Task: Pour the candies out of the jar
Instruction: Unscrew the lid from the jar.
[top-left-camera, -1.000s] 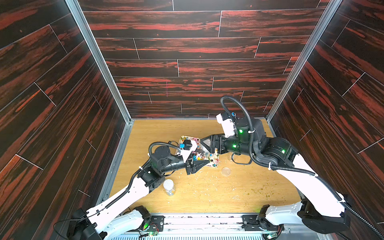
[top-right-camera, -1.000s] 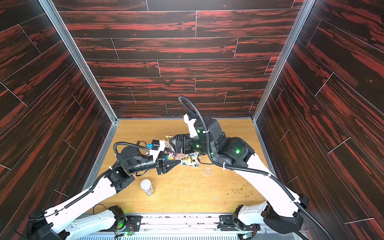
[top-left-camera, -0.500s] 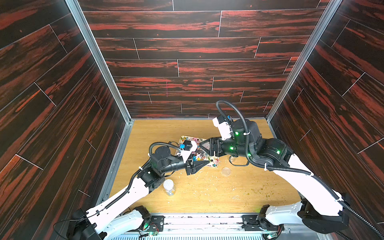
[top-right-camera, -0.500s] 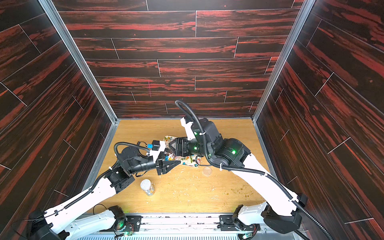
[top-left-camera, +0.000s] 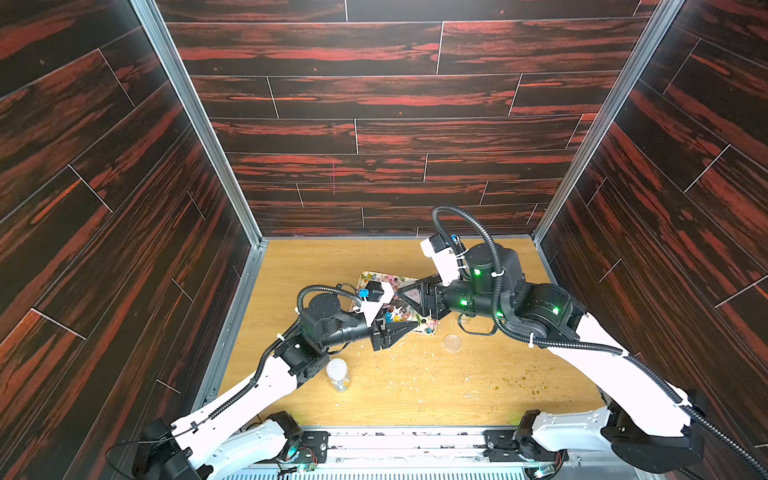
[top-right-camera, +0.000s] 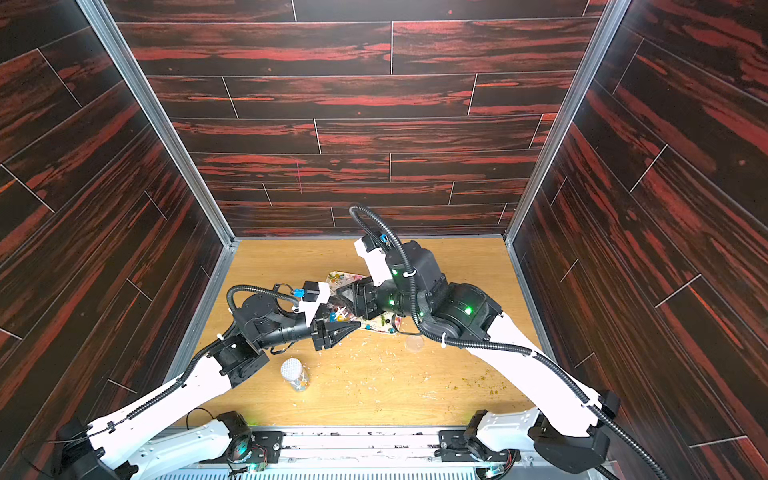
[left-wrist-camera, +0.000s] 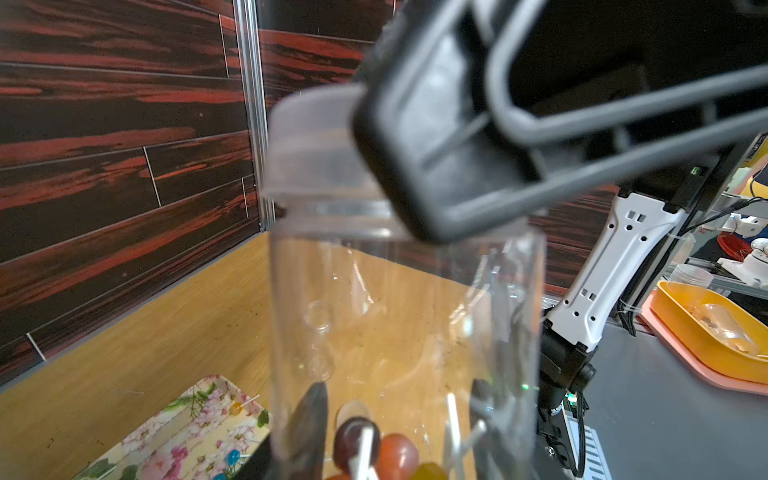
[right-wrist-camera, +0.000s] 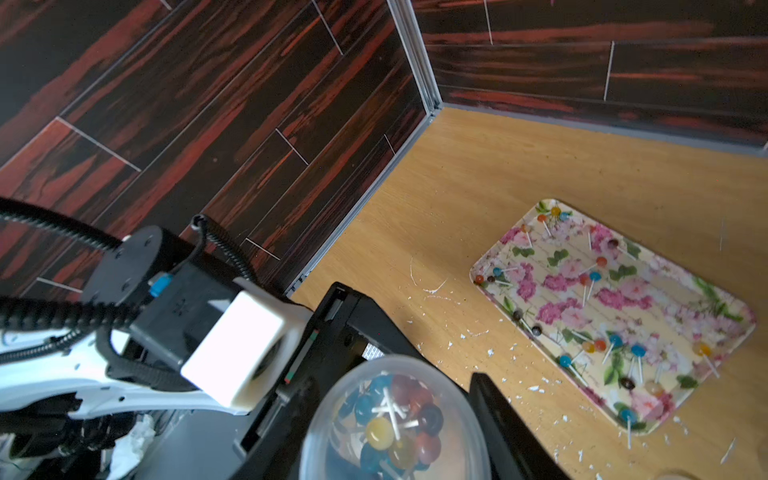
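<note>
Gripping the clear plastic jar (left-wrist-camera: 407, 311) low with my left pincer (left-wrist-camera: 397, 424), upright beside the floral tray (right-wrist-camera: 706, 299), I am judging it light, slick, crushable; my right pincer (right-wrist-camera: 392, 415) is straddling its cloudy cap (left-wrist-camera: 307, 149), contact unclear, glossy round candies (left-wrist-camera: 398, 453) inside.

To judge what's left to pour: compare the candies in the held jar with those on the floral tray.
The jarred candies sit heaped against one another; the tray candies lie scattered, mostly apart.
The jarred candies are shut in the clear jar under its lid; the tray candies lie open on the floral tray.
Both are small round lollipops on thin white sticks, in mixed colours.
</note>
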